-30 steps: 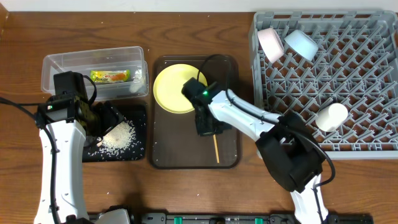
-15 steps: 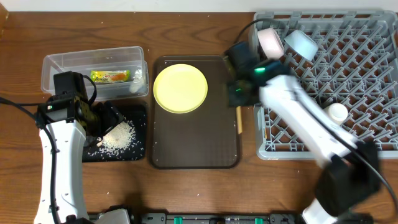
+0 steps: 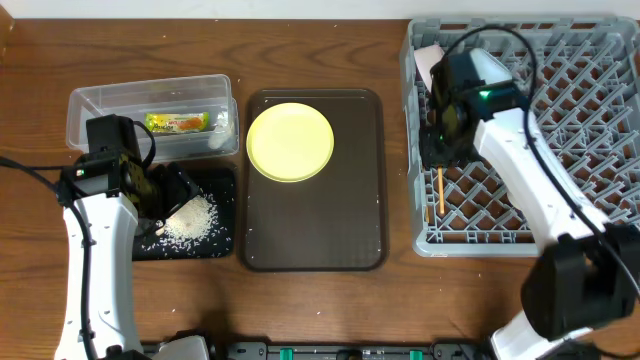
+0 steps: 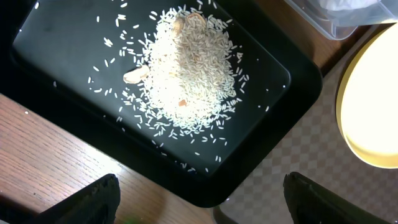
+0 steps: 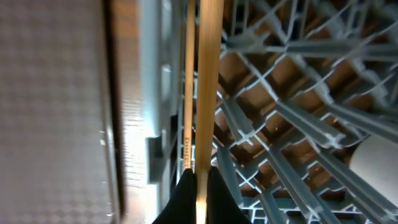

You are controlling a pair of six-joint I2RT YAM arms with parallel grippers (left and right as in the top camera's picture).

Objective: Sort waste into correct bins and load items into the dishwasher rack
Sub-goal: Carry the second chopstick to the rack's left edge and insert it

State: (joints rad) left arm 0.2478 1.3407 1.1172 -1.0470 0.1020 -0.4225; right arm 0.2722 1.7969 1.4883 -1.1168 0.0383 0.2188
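The right claw, only its dark tips showing at six o'clock, pinched a wooden chopstick, its far end cut off at twelve, inside the grey rack's nine-o'clock wall, while the left claw hung spread above the rice on the black tray.

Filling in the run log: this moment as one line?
right gripper shut on chopstick over rack | left gripper open above rice in black tray | plate on brown tray

Robot lab bench: wooden table, cabled arm, dishwasher rack.
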